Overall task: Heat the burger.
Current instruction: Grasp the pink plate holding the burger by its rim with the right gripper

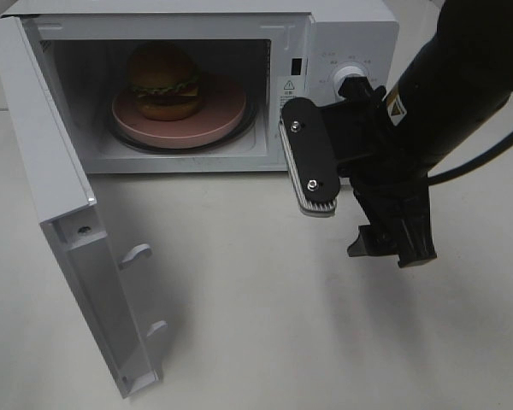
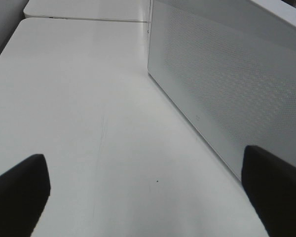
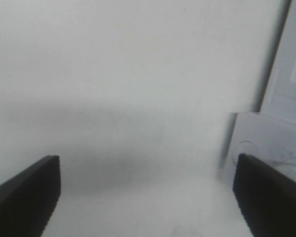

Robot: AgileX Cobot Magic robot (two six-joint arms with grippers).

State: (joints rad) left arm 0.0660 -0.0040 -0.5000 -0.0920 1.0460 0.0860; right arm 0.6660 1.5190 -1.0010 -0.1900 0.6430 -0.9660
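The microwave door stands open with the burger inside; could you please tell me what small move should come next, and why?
Probably swing the door shut. The burger sits on the pink plate inside the microwave, the door hangs wide open, and the right gripper is open, holding nothing, outside the cavity.

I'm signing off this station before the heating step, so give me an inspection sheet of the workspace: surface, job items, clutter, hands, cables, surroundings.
Surface: white table, no spills seen.
Job's things: burger sits on a pink plate inside the microwave; door stands wide open.
Clutter: nothing seen.
Hands: right hand open, empty, in front of the control panel below the knob; left hand open, empty, high over the table beside a white perforated panel.
Cables: one black cable trails from the right arm.
Surroundings: a second white tabletop adjoins.
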